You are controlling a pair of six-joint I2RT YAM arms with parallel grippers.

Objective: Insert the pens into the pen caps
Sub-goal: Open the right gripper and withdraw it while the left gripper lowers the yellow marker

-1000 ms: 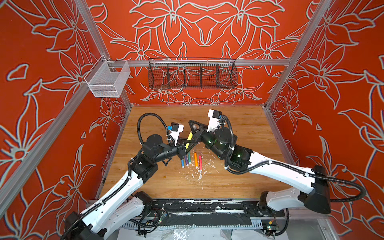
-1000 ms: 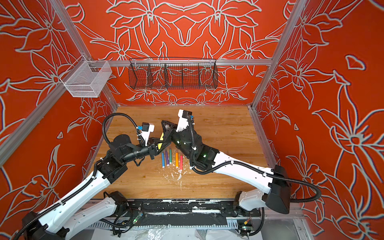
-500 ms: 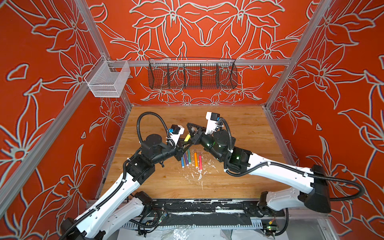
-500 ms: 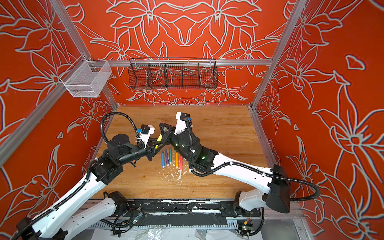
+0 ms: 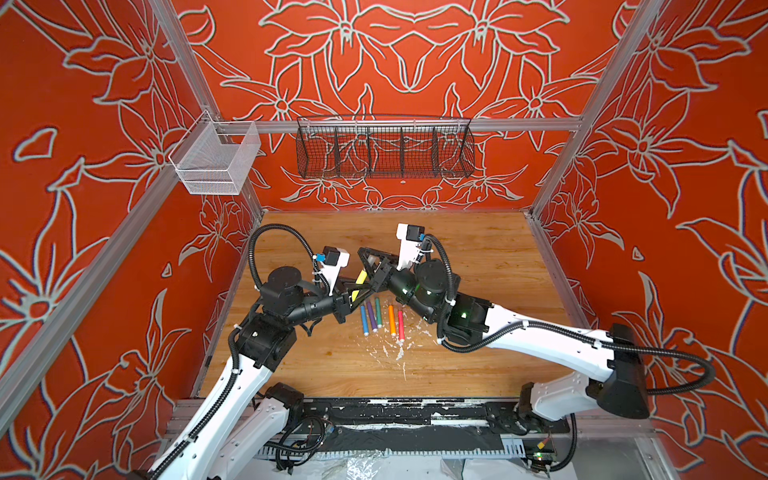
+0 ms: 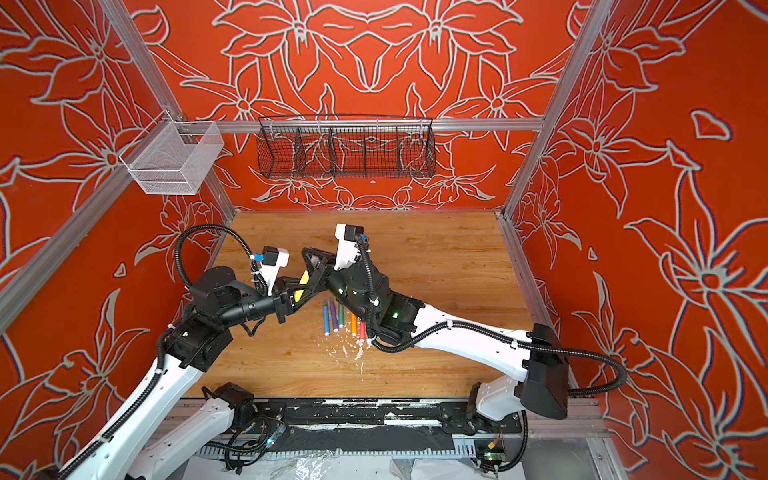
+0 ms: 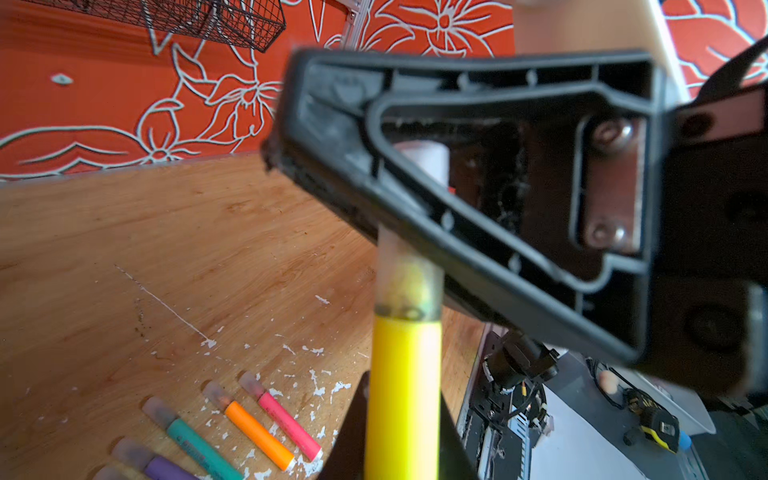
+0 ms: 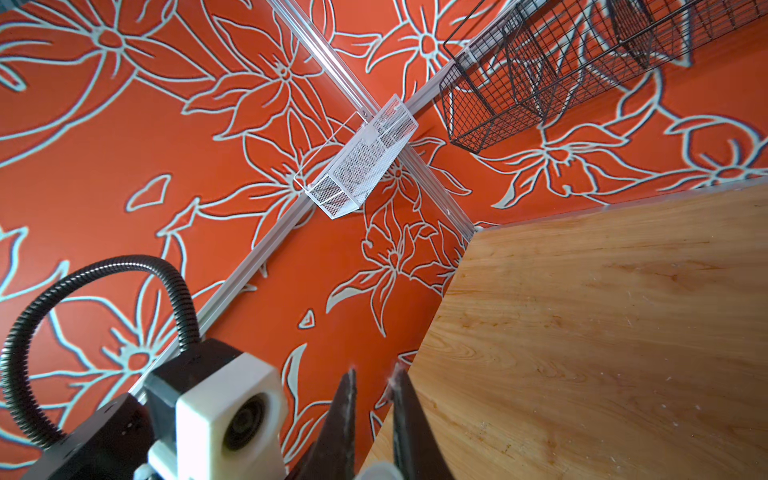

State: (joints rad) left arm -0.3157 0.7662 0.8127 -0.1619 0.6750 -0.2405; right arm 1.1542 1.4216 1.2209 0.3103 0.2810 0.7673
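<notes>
Red flower walls stand around a wooden bench [image 5: 478,257]. Over it, the left pincer [image 5: 352,287] is clenched on the yellow pen [image 7: 403,395]. The right pincer [image 5: 369,261] squeezes the clear cap [image 7: 409,282] on the pen's tip. Its black finger hides the cap's middle. Below both pincers, five capped pens [image 5: 378,307] lie side by side among white flecks [image 7: 316,390]. The left wrist view cuts off most of the blue pen [image 5: 364,320].

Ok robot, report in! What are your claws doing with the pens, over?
Left claw shut on yellow pen. Right claw shut on clear cap, cap over pen's tip. Nothing in the way.
</notes>
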